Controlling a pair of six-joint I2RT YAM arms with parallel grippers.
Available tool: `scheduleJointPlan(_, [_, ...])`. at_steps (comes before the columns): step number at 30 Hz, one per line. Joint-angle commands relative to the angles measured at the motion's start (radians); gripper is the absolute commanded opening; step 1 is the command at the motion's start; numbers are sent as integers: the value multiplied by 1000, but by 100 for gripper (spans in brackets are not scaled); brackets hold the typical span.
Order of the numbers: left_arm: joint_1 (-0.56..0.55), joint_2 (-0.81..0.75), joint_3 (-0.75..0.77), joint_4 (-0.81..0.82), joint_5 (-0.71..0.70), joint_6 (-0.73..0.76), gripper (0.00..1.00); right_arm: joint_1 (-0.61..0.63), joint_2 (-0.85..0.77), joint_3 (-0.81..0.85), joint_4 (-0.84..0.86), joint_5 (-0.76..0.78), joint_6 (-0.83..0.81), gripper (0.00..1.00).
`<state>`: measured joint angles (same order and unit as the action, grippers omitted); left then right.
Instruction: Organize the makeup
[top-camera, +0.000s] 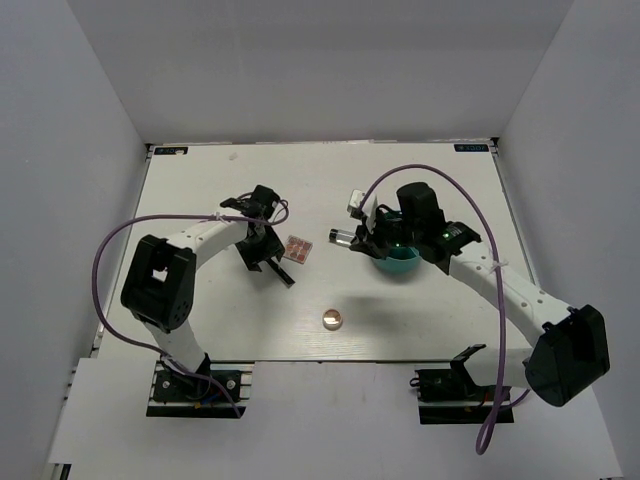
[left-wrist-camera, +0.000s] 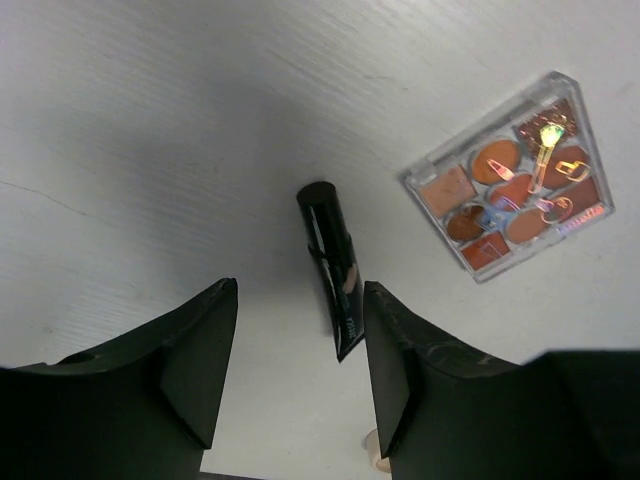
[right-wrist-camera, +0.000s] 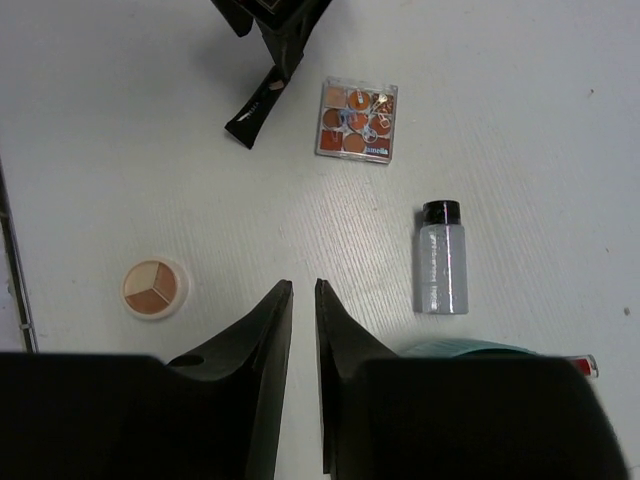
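Bright, even light from above washes the white tabletop in the top view, leaving soft grey shadows under both arms. In the left wrist view a broad shadow dims the upper left, while the clear square palette of brown pans throws iridescent glare. The right wrist view is sharp, and dimmer toward its left edge.
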<state>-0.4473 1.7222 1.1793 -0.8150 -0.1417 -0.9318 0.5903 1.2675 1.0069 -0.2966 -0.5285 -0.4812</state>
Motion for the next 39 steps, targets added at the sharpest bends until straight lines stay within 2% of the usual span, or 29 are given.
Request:
scheduleJointPlan(1, [44,1,25,-30,57,17,63,-21,-37,-24,65,-4,33,21])
scheduleJointPlan(7, [91,16,14,-4,132,40,63,-53,-59,-51,77,-25,49,21])
scheduleJointPlan(15, [125,109,78,10,241,85,62,-72,-68,-63,80,-41,59,21])
scheduleJointPlan(24, [134,172,112,-3,264,102,60,-86,-77,-79,80,-56,67,21])
scheduleJointPlan(32, [134,191,86,4,277,113,46,-95,-79,-76,80,-65,73,21])
scheduleJointPlan(34, [134,194,79,10,287,114,39,-96,-77,-73,80,-64,73,21])
scheduleJointPlan(35, [134,189,74,17,292,113,31,-98,-77,-70,77,-64,75,20])
scheduleJointPlan(39, [134,151,68,34,298,110,16,-104,-82,-59,65,-64,76,22])
